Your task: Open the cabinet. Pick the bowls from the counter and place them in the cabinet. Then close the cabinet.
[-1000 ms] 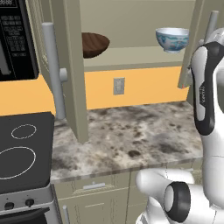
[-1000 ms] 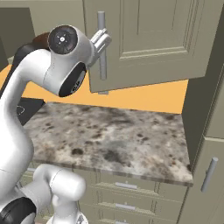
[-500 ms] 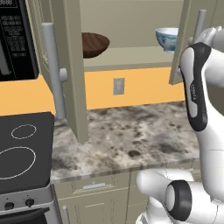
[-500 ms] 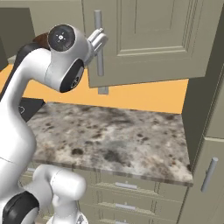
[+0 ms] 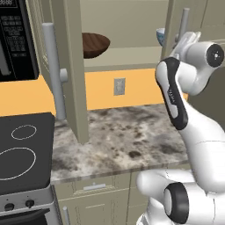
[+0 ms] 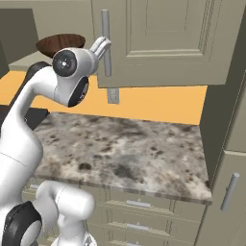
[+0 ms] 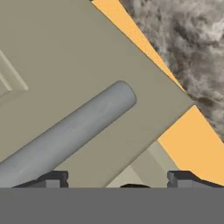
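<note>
The two-finger gripper [image 7: 118,179] stood with jaws wide apart beside the long silver bar handle [image 7: 65,131] of the beige-olive cabinet door [image 6: 158,43]; the dark-brown wooden bowl [image 5: 94,44] sat inside.

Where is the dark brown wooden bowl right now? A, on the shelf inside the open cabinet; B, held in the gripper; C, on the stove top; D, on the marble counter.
A: the brown bowl sits on the cabinet shelf, above the counter.
</note>
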